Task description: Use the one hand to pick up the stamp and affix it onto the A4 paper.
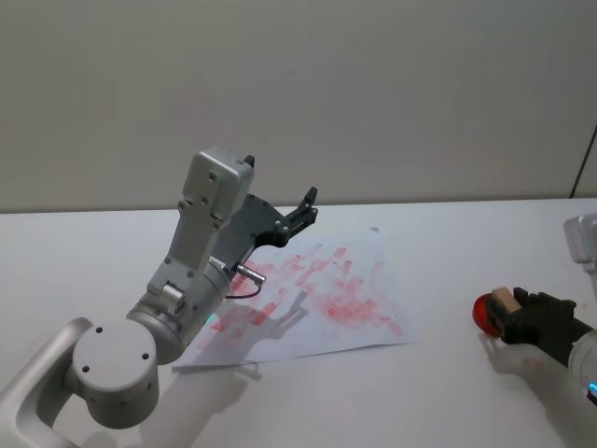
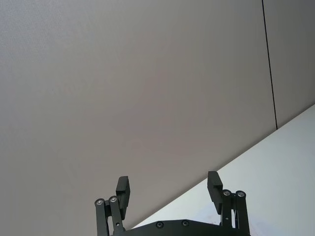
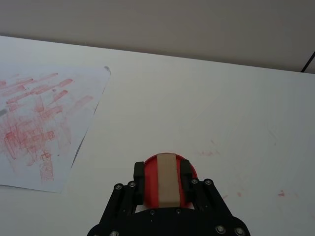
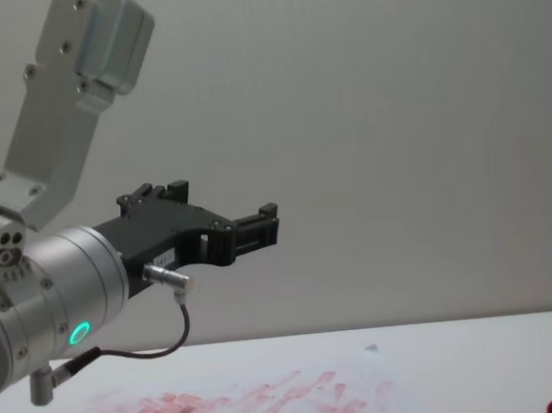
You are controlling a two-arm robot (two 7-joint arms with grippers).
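Head view looks down, chest view across; both share the A4 paper [image 1: 317, 299].

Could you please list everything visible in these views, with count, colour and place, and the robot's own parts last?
Table: one, white, spanning the scene below a grey wall.
Paper: one, white with red-pink smears, on the table in front of the robot, left of centre.
Pad: one, red, round, on the table at the right, under the stamp.
Stamp: one, pale tan wood, standing on the pad between the right gripper's jaws.
Cable: one, black, along the wall at far right.
Left gripper: one, black, jaws open, raised above the paper.
Right gripper: one, black, low at the right, jaws partly open around the stamp.
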